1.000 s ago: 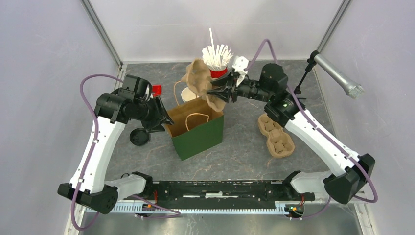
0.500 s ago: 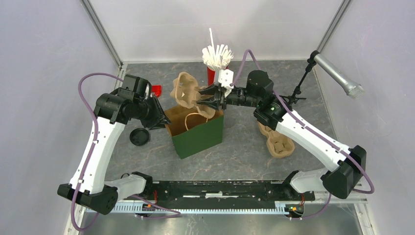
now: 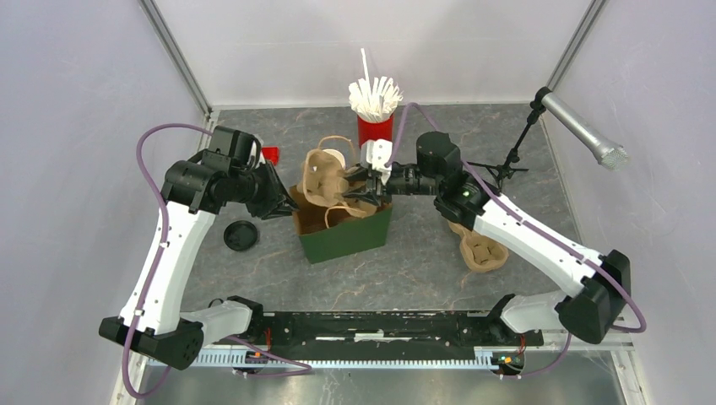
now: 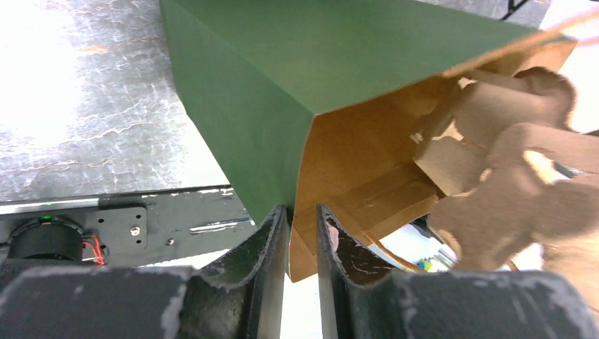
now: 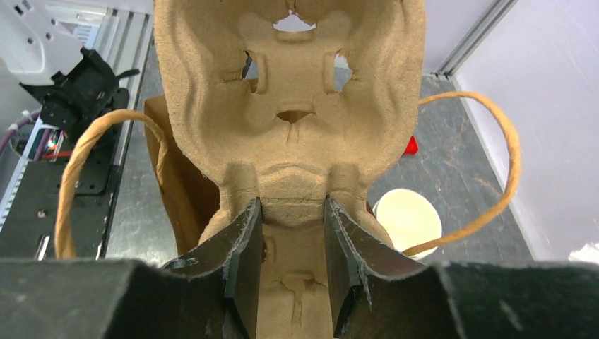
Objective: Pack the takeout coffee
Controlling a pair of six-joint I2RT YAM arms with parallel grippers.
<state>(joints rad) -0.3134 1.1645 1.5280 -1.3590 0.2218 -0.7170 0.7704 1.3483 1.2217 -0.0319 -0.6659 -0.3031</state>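
Top external: the green bag (image 3: 346,238) stands open in the middle of the table (image 3: 422,270). The left gripper (image 3: 285,207) is at the bag's left rim. The right gripper (image 3: 360,192) reaches in from the right and holds a pulp carrier (image 3: 323,179) tilted at the bag's mouth. A lidless white cup (image 3: 336,158) stands just behind the carrier, and a red cup (image 3: 374,129) of white sticks stands farther back. A black lid (image 3: 241,236) lies alone left of the bag. A second carrier (image 3: 481,246) lies to the right, partly under the right arm. The coffee cannot be made out in this view or the others.

Left wrist: the two fingers (image 4: 272,240) stand slightly apart around a corner of the bag's rim, with the paper between them. The carrier shows at the mouth on the right.

Right wrist: the fingers (image 5: 244,240) are clenched on the carrier's narrow middle. A rope handle (image 5: 92,141) loops at the left, another at the right. The white cup shows at the lower right.
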